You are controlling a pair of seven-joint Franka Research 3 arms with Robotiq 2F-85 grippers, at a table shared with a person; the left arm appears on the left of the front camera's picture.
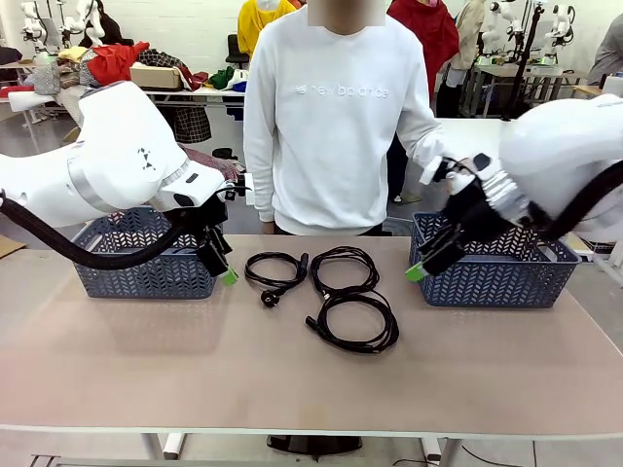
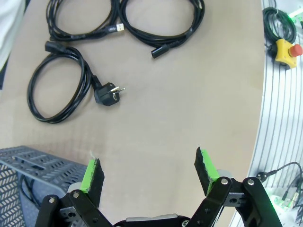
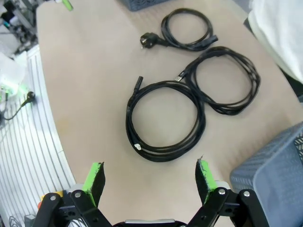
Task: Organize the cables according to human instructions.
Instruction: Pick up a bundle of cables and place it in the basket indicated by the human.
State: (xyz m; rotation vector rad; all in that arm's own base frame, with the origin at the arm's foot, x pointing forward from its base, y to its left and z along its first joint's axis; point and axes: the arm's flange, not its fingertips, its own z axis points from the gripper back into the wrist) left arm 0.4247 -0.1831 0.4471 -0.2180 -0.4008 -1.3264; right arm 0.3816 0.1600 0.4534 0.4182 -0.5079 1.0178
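Three coiled black cables (image 1: 346,292) lie mid-table, the plug-ended coil (image 1: 271,299) at 9 o'clock of the other two. Left basket (image 1: 146,277) stands at 9 o'clock, right basket (image 1: 496,287) at 3 o'clock. Left gripper (image 2: 149,172) and right gripper (image 3: 150,175) hover spread wide, empty.

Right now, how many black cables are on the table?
3. The plug cable lies leftmost; the far cable mid-table, nearer the person; the near cable touches it, nearer the robot. The left basket and right basket may hide more.
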